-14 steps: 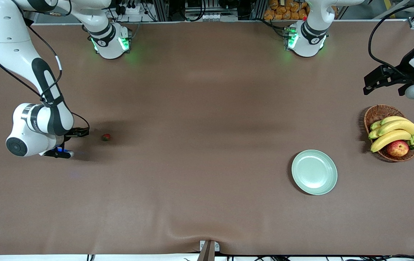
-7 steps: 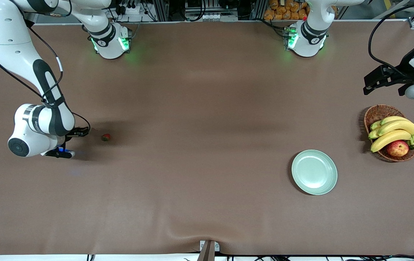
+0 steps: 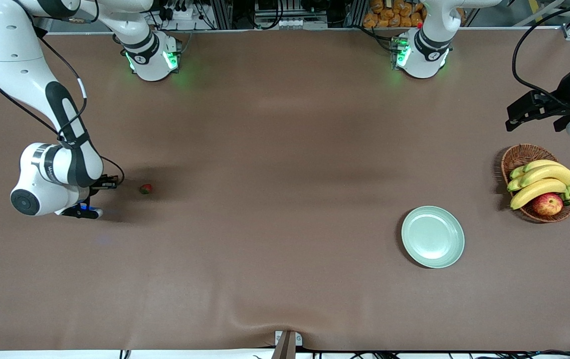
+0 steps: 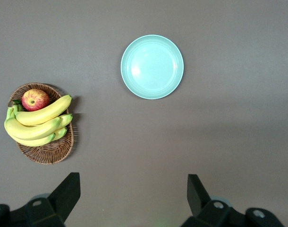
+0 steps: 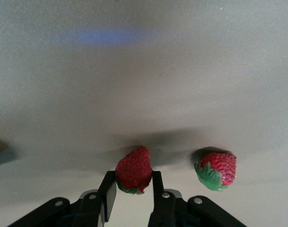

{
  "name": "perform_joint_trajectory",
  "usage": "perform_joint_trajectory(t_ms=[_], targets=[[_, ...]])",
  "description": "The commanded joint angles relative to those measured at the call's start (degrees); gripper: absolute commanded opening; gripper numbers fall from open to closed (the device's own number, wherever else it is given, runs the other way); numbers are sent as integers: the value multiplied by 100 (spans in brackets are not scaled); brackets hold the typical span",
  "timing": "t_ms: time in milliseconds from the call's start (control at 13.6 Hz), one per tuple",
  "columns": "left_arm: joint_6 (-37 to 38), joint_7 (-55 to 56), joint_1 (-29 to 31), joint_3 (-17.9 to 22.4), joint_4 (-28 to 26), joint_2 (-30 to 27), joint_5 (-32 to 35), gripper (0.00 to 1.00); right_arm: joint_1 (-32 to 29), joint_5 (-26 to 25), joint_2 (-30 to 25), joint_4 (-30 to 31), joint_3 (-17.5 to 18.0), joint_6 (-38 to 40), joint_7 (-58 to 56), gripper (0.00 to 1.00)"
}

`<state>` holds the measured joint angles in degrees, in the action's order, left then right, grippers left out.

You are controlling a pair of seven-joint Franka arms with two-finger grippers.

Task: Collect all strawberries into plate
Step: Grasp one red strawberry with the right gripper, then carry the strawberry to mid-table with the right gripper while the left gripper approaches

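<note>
In the right wrist view my right gripper (image 5: 133,185) is shut on a strawberry (image 5: 133,170), red with a green leafy top, low over the table at the right arm's end. A second strawberry (image 5: 216,170) lies on the table beside it, apart from the fingers; the front view shows this strawberry (image 3: 146,188) just past the right arm's wrist, which hides the held berry. The pale mint-green plate (image 3: 433,237) sits bare toward the left arm's end. My left gripper (image 3: 534,118) hangs open high over the table near the basket, its dark fingers (image 4: 68,190) wide apart with nothing between them.
A brown wicker basket (image 3: 518,155) with bananas (image 3: 539,182) and a red-yellow apple (image 3: 547,204) stands beside the plate at the left arm's end. A fold in the brown table cover (image 3: 285,319) runs along the edge nearest the front camera.
My right gripper's fingers have closed onto the strawberry. The left arm has drifted slightly toward its end of the table.
</note>
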<state>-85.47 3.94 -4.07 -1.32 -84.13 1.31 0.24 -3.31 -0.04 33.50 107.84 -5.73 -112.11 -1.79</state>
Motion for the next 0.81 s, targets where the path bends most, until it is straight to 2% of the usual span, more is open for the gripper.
perform_joint_trajectory(t_ms=[0,220,366,586,733], targets=[[48,-25,20,44,20,-26,-33,100,-55,-22,-28,62,55,-92,-76,27],[39,-33,12,44,20,-26,-33,100,-64,-14,-80,1,55,-101,-76,15],[39,-25,3,36,20,-26,-51,100,-47,4,-256,-366,203,-83,-49,2],[39,-33,12,36,20,-34,-50,100,-29,13,-572,-894,712,-92,12,0],[48,-33,3,9,20,-34,-59,100,15,222,-608,-1202,1073,-83,161,0]])
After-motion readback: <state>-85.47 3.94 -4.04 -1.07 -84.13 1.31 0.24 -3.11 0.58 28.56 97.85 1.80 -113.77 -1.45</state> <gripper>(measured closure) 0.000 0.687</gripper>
